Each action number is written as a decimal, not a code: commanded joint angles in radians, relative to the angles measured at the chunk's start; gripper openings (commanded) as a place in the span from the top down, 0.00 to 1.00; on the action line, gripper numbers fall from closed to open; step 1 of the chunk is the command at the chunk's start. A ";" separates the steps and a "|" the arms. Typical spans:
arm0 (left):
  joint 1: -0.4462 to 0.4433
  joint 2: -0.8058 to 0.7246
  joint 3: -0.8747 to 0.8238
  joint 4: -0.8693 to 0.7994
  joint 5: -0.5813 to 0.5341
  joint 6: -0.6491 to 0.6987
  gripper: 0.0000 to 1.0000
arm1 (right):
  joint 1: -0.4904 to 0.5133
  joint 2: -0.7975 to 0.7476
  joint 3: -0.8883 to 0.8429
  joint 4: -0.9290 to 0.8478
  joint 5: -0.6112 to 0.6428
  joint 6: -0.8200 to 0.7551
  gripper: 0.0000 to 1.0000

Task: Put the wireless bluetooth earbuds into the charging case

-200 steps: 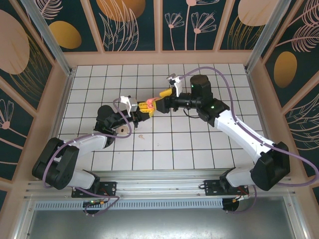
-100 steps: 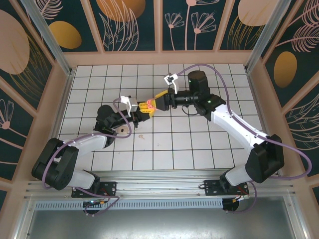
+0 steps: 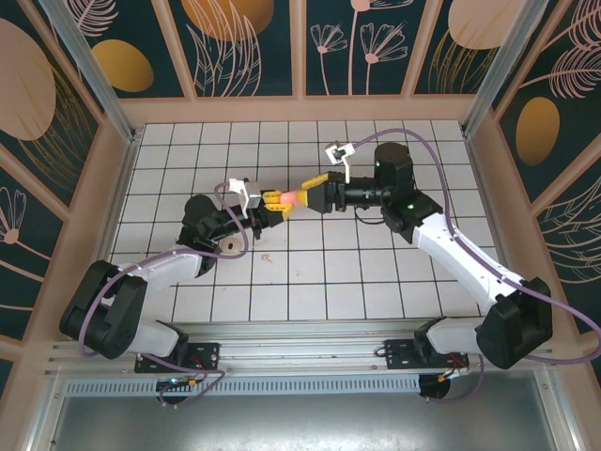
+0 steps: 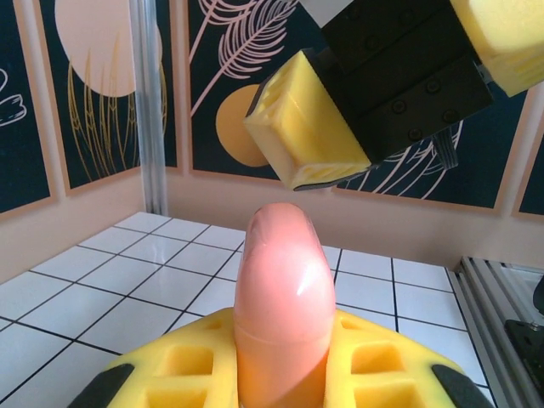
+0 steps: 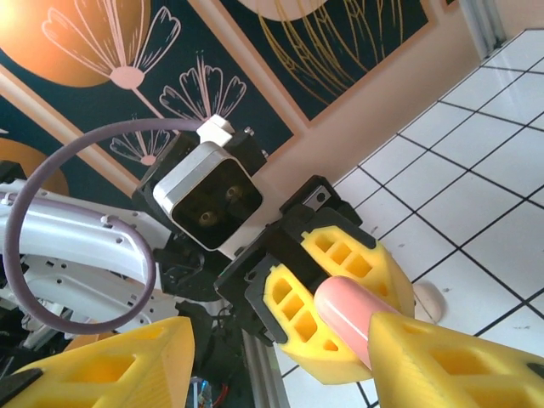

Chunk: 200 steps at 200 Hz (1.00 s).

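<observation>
Above the tiled tabletop [image 3: 376, 272], the left hand [image 3: 272, 200] grips the pink charging case [image 3: 292, 197], the right hand [image 3: 308, 194] is beside its free end with jaws apart, and an earbud [image 3: 267, 256] lies loose nearby; opening the case likely comes next.

The white tiled table top [image 3: 376, 272], ruled with dark grout lines, has a pale wooden skirting [image 3: 300, 110] along its far edge. Behind that edge of the table rise dark teal wall panels [image 3: 329, 47] painted with orange discs and pale leaves and flowers. Aluminium posts [image 3: 80, 56] slant up from the table's far corners. A metal rail [image 3: 300, 334] runs along the table's near edge, with a grey perforated strip [image 3: 329, 386] just beyond it.
</observation>
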<state>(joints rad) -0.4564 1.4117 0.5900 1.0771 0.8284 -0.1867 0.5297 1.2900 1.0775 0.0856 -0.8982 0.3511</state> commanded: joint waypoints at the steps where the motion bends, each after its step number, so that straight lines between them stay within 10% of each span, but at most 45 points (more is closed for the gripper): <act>1: 0.004 -0.001 0.045 -0.052 -0.032 -0.012 0.98 | -0.021 -0.037 -0.008 -0.012 0.122 0.013 0.36; 66: -0.004 0.047 0.201 -0.485 -0.193 -0.221 1.00 | -0.120 -0.035 -0.025 -0.115 0.634 0.173 0.36; 200: -0.158 0.270 0.434 -0.860 -0.428 -0.592 1.00 | -0.121 -0.006 -0.117 -0.100 0.752 0.158 0.38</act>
<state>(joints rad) -0.5838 1.6016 0.9298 0.3012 0.4370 -0.7090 0.4118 1.3552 1.0172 0.0021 -0.1871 0.5385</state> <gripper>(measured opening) 0.178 0.623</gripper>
